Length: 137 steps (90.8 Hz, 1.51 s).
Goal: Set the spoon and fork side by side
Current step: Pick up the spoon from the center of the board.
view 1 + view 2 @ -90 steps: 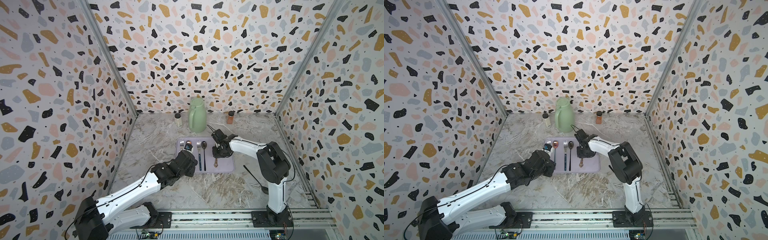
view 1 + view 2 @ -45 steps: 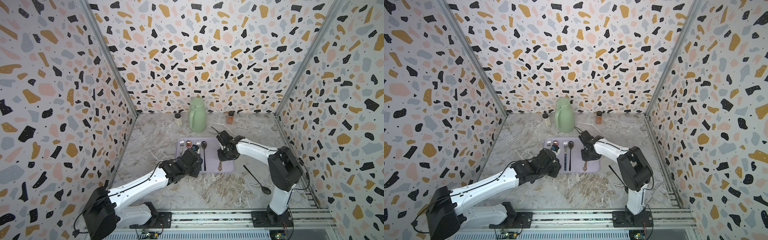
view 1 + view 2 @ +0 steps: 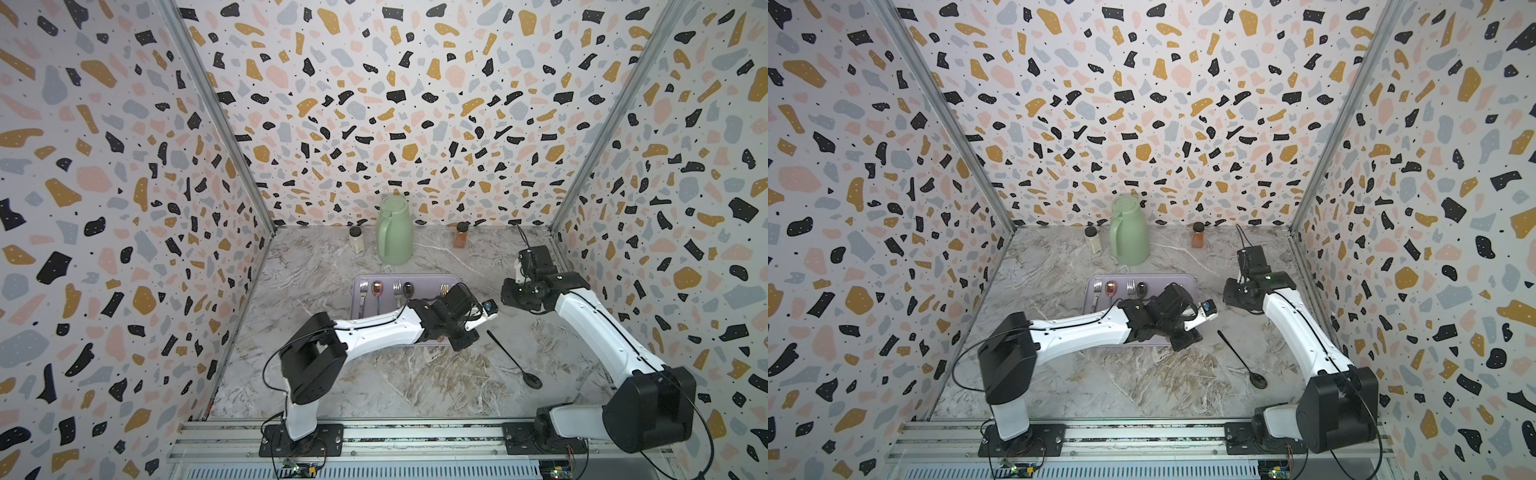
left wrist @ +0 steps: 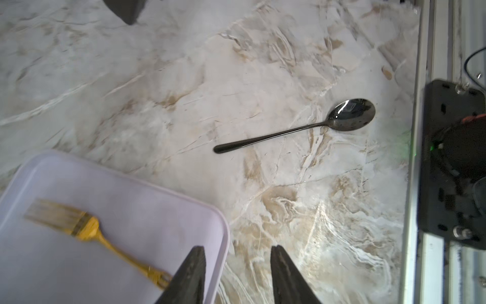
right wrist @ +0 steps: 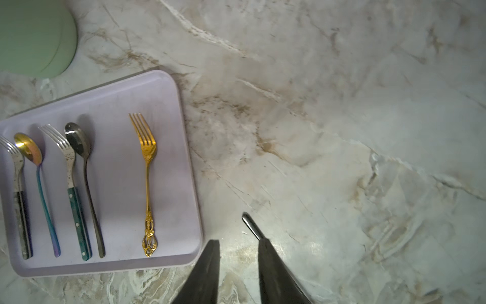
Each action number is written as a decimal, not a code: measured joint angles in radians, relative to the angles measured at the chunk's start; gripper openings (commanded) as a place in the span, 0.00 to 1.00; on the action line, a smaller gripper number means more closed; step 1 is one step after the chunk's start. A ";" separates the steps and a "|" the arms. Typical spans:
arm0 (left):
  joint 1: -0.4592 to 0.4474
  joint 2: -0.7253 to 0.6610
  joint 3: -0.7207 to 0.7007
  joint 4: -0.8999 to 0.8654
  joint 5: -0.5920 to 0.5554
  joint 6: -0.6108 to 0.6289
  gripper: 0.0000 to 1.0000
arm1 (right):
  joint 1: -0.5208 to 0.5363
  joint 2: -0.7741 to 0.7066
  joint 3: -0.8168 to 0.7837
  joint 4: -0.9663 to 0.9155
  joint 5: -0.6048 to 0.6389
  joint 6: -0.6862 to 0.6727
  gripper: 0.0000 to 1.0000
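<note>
Just ahead of the half-open, seemingly empty left claw (image 4: 238, 250), the black spoon (image 4: 289, 131) lies slantwise, handle nearest.

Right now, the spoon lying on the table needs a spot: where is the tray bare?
Tray: bare between dark spoon and gold fork, and between that fork and the rim. Crowded beyond the dark spoon: three pieces.

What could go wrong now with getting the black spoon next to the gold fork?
1. The spoon lies flat on the smooth table and has a thin handle; the open left gripper may skid it away instead of lifting it.
2. The left arm reaches across the tray; dipping could knock the gold fork askew.
3. The right gripper hovers by the spoon's handle, so the arms might collide.
</note>
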 measured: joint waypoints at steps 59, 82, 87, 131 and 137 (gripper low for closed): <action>-0.061 0.531 0.600 -0.288 0.170 0.489 0.68 | -0.272 -0.146 -0.120 -0.027 -0.116 0.059 0.53; -0.074 0.647 0.791 -0.386 0.222 0.526 0.62 | -0.325 -0.156 -0.130 -0.018 -0.133 0.060 0.53; -0.075 0.668 0.832 -0.403 0.233 0.524 0.58 | -0.338 -0.163 -0.130 -0.018 -0.138 0.060 0.53; -0.090 0.724 0.918 -0.464 0.245 0.497 0.54 | -0.382 -0.188 -0.130 -0.011 -0.189 0.061 0.53; -0.094 0.726 0.919 -0.458 0.238 0.492 0.49 | -0.384 -0.189 -0.130 -0.011 -0.191 0.061 0.53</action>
